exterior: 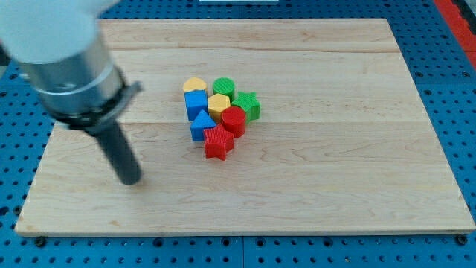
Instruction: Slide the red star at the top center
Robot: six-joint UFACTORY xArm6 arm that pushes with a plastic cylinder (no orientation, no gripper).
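Well, my tip rests well left of the red star, the cluster's bottom piece; wooden board around.

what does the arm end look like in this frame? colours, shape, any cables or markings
A wide, pale grey cylindrical housing fills the view's top left, blurred. Below it sits a darker metallic grey collar with a small tab sticking out on the view's right. From that a straight, dark grey, matte, round rod narrows down to my tip. No cables or markings are visible, and there are no jaws.
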